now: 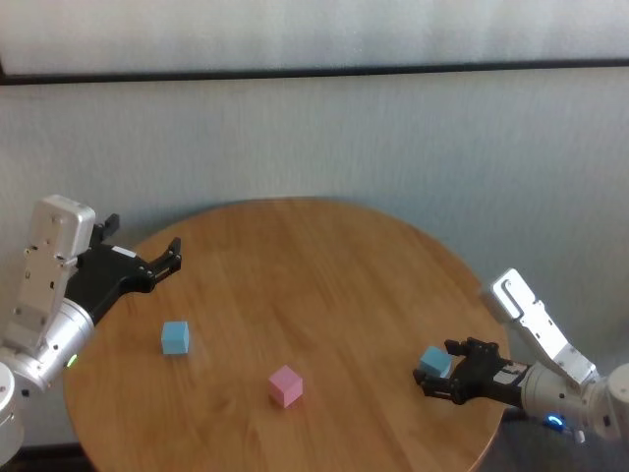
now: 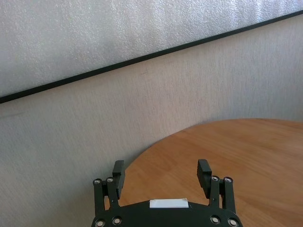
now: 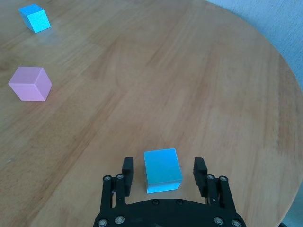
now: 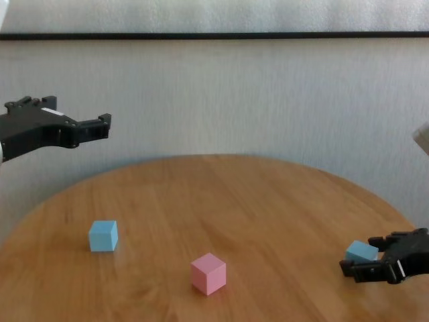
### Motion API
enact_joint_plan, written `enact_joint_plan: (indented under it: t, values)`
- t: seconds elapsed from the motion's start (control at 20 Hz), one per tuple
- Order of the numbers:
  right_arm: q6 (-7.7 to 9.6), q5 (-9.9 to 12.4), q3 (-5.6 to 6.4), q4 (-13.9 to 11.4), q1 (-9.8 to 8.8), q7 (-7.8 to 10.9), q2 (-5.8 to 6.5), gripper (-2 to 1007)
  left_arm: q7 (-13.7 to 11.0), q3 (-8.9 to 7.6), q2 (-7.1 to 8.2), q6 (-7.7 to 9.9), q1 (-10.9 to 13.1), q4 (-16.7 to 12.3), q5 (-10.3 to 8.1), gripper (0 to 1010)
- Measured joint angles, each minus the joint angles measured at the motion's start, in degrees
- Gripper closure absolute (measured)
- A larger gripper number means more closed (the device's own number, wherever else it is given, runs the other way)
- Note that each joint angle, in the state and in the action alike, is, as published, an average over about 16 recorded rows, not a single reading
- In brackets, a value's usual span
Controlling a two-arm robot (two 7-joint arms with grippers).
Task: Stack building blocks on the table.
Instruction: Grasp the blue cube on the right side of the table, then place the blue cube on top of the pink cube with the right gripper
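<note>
Near the right edge of the round wooden table [image 1: 314,275], a light blue block [image 3: 162,168] [image 1: 432,361] [image 4: 362,251] rests on the top. My right gripper [image 3: 164,169] [image 1: 437,379] [image 4: 358,263] is low around it, open, with a narrow gap on each side between fingers [image 3: 127,166] and block. A pink block [image 1: 286,385] [image 4: 208,274] [image 3: 31,84] sits near the front middle. Another light blue block [image 1: 175,337] [image 4: 103,235] [image 3: 35,17] lies on the left. My left gripper [image 1: 169,261] [image 2: 161,176] [image 4: 104,125] hangs open and empty above the table's left edge.
A pale textured wall [image 1: 393,138] with a dark horizontal strip [image 1: 314,71] runs behind the table. The table's rim [image 1: 496,324] curves close by the right gripper. Bare wood lies between the blocks.
</note>
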Motion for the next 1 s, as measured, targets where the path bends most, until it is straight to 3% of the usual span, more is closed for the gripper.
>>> enact_joint_plan:
  t: [0.55, 1.0]
  values:
    - [0.38, 0.2, 0.41, -1.2, -0.57, -0.04, -0.05, 500, 0.0, 0.00, 0.00, 0.00, 0.0, 0.0, 0.00, 11]
    - [1.49, 0.2, 0.61, -6.8, -1.76, 0.66, -0.77, 628, 0.0, 0.00, 0.00, 0.00, 0.0, 0.0, 0.00, 11]
